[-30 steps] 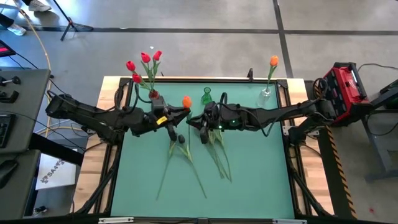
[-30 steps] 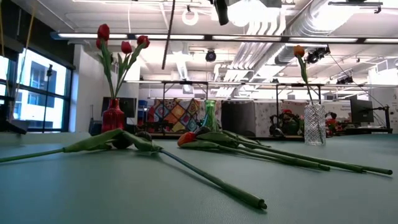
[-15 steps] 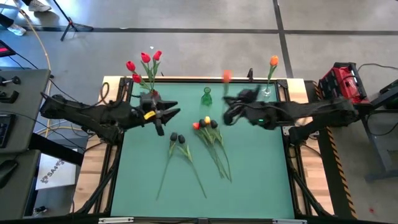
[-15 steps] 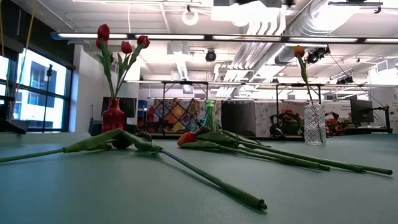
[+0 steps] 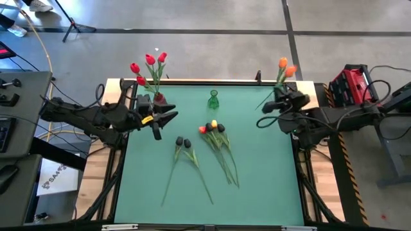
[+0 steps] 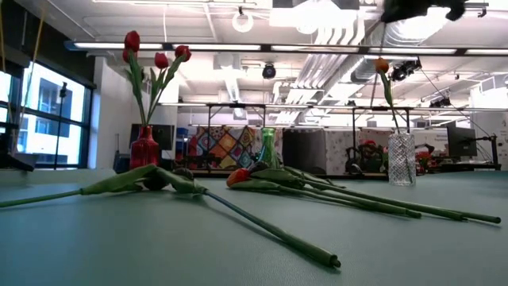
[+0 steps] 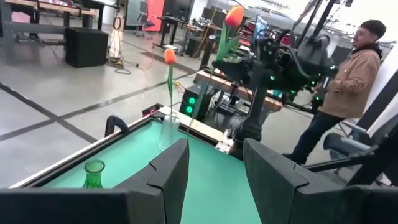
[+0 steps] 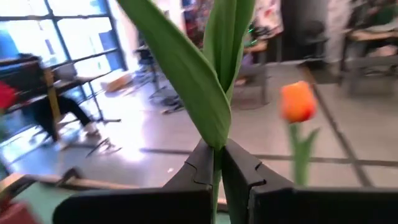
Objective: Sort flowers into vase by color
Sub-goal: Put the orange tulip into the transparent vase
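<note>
Status: sorting is partly done. The red vase (image 5: 158,98) near the far left corner of the surface (image 5: 257,167) is holding four red flowers (image 5: 149,64). The clear vase (image 6: 402,159) near the far right corner is holding one orange flower (image 5: 282,63).

You are holding a second orange flower (image 5: 291,70) in the right hand (image 5: 282,102), its fingers (image 8: 239,165) pinching narrow on the stem, up beside the clear vase; I judge you are bringing it in for insertion, not yet seated.

The left hand (image 5: 160,119) is waiting near the red vase, fingers (image 7: 168,171) partly open, holding nothing.

The green vase (image 5: 213,99) at the far edge is sitting empty.

Left to do: two dark flowers (image 5: 183,142) lying left of centre, and a mixed bunch (image 5: 212,127) at centre with red, yellow and dark heads. Exact count in the bunch: I cannot tell.
</note>
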Tool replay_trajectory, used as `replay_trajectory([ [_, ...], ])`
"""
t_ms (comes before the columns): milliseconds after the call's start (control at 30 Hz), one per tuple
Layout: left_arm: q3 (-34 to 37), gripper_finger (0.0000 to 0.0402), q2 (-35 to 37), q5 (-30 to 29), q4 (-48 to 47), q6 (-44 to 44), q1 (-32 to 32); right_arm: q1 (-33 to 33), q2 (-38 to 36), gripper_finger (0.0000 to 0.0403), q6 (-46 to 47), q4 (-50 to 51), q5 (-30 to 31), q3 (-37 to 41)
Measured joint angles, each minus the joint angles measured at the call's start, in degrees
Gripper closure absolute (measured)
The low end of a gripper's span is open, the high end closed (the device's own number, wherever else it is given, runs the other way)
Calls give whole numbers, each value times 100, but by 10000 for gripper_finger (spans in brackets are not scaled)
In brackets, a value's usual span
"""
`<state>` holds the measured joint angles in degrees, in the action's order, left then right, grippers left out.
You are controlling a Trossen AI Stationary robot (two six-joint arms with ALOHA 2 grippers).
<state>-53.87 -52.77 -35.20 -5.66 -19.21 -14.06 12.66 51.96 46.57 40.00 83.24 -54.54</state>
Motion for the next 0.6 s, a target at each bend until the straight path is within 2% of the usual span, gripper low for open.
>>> replay_trajectory([
  [233,0,262,-4,-17,-228,-165,-106,-638,-587,403,-163,869,362,-90],
  [400,0,262,-4,-27,-283,-166,-117,-1174,-871,403,-152,1276,337,-92],
  [600,0,262,-4,-238,-320,-72,-117,-1744,-839,403,342,1665,192,-88],
])
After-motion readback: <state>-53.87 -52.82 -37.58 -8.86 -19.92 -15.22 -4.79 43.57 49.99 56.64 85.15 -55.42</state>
